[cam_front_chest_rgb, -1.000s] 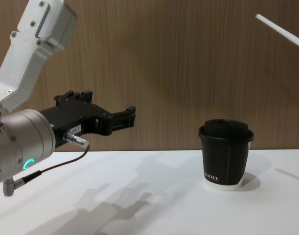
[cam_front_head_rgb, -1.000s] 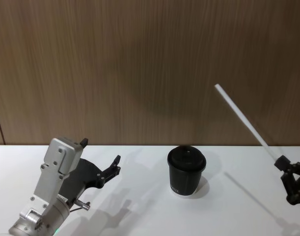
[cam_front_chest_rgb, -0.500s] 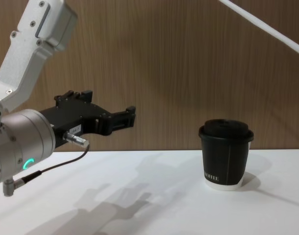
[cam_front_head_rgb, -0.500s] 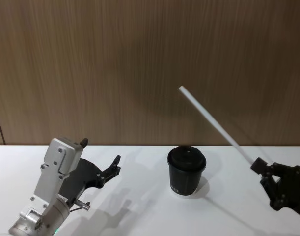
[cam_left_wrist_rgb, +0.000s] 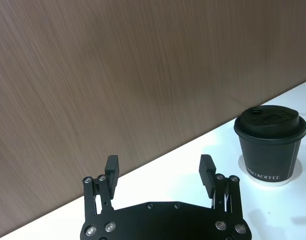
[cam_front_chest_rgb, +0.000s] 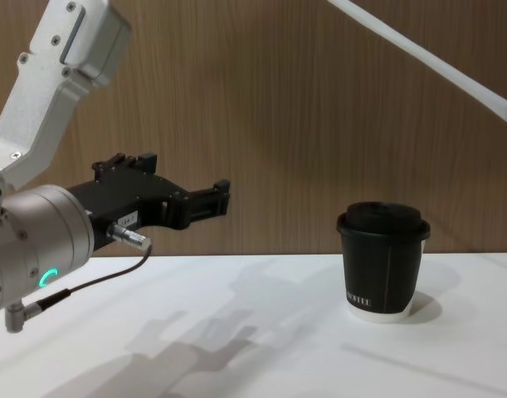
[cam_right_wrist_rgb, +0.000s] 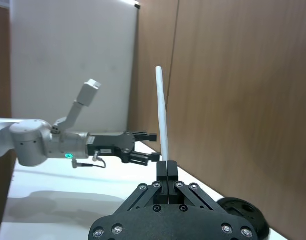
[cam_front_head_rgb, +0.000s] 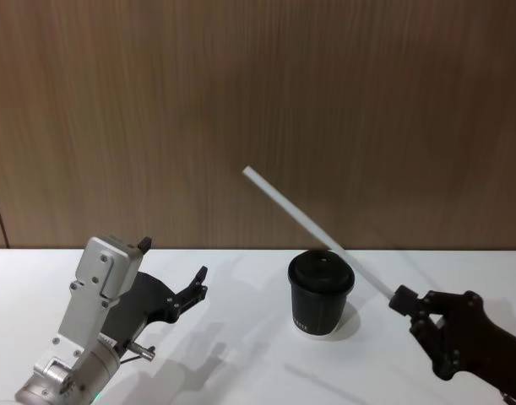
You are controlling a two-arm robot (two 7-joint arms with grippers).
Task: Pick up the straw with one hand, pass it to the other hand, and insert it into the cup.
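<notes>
- Jaws on the right gripper (cam_front_head_rgb: 404, 301) are pressed together on one end of the straw (cam_front_head_rgb: 312, 226). The right wrist view shows the two fingers closed flat against each other, with the tube rising straight out from between them.
- Gripping at the very end leaves nearly the whole length bare, which I judge is meant to give the other gripper plenty of tube to take.
- Straw is in the air, slanting up and toward the robot's left. From the head it crosses just in front of the lid's edge. From the chest it runs well above the cup, so the two are apart.
- Jaws on the left gripper (cam_left_wrist_rgb: 159, 167) are spread wide with nothing between them. It hovers above the table (cam_front_head_rgb: 241, 363) on the left, well apart from the cup, with its fingers pointing toward the right side. That looks like a ready posture for receiving.
- Free tip of the straw aims toward that open gap but has not reached it, and bare wall (cam_front_head_rgb: 198, 126) shows between them.
- Cup stands upright on the table between the two grippers, domed lid on, with what looks like a small opening on top.
- Stage, as I judge it: the straw is picked up, the hand-over is not yet made and insertion has not begun.
- Next, the bare part of the tube must come between the left fingers. They should close on it before the right ones let go, because releasing early would drop the straw.
- Risk: a thin tube held by its end can swing, and its far tip may miss the gap or clip the lid.
</notes>
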